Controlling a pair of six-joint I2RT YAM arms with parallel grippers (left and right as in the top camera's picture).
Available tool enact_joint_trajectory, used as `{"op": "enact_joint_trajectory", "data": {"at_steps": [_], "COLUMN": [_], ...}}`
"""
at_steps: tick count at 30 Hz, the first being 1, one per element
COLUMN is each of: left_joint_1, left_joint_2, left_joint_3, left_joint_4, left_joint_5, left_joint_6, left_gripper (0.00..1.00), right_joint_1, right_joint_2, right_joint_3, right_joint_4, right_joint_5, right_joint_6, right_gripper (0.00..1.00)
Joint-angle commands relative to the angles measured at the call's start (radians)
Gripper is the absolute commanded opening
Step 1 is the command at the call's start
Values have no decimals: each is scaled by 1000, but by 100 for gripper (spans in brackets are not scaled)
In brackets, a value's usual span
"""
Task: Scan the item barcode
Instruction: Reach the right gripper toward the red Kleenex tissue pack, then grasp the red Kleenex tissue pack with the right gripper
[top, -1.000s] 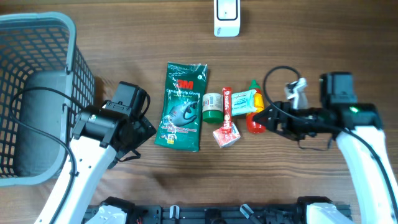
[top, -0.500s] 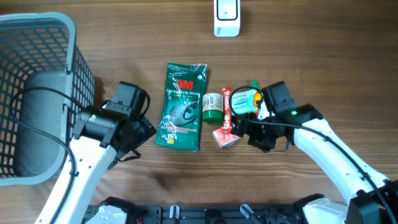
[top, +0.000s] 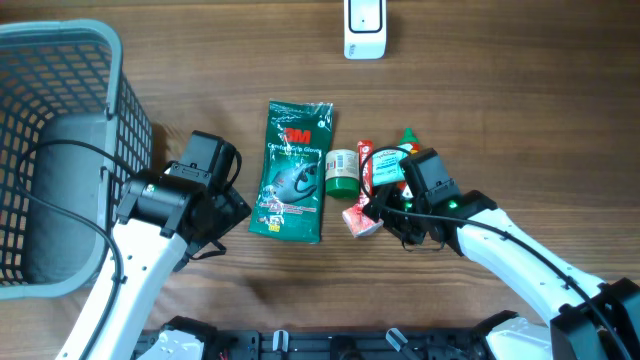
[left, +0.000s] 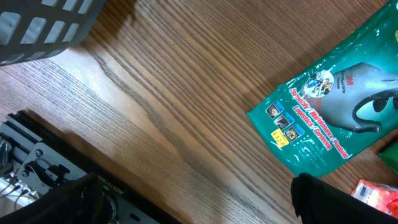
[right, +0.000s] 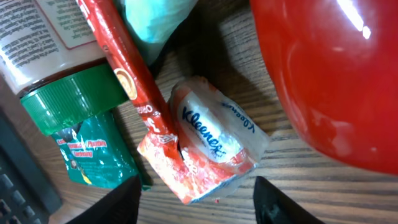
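Closest to the robot's base, the left gripper hangs high over the bare tabletop off the near left corner of the green pouch, its fingers spread as wide as they go and holding nothing.

On the other side, off the pouch's near right corner, the right gripper is down over a small Kleenex tissue pack, the item lying closest to its reach. Its fingers stand partly open, one either side of the pack's near end, and neither visibly presses on it. The pack lies flat on the wood, tilted, with its red-printed end toward the pouch.

A little farther out, a green-capped jar lies on its side just beside the pouch's right edge. A red stick pack lies along the jar's side away from the pouch, its near end touching the tissue pack. Beyond that, farther right of the pouch, sit a teal packet and a red bottle, both partly hidden under the right arm in the overhead view.

A grey basket stands well to the pouch's left.

Farthest out, beyond the pouch's far end and to its right, a white scanner sits at the tabletop's edge, well apart from the items.
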Motion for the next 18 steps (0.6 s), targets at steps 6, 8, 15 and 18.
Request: {"op": "enact_joint_trajectory", "data": {"at_steps": [6, 8, 15, 18], "left_joint_1": [-5, -5, -5, -5], "left_joint_2": [4, 4, 4, 4], "left_joint_3": [-2, -2, -2, -2], "left_joint_4": [0, 0, -1, 0], "left_joint_5": [4, 4, 4, 4], "left_joint_6": [-17, -17, -17, -17], "left_gripper": [100, 100, 100, 100], "right_joint_1": [48, 69, 77, 77], "right_joint_2": [104, 144, 230, 230], "right_joint_3": [-12, -12, -12, -11], "right_joint_4": [43, 70, 102, 108], "right_joint_5": [14, 14, -23, -104], "right_joint_6": [11, 13, 65, 25], "right_gripper": [53, 52, 4, 4]}}
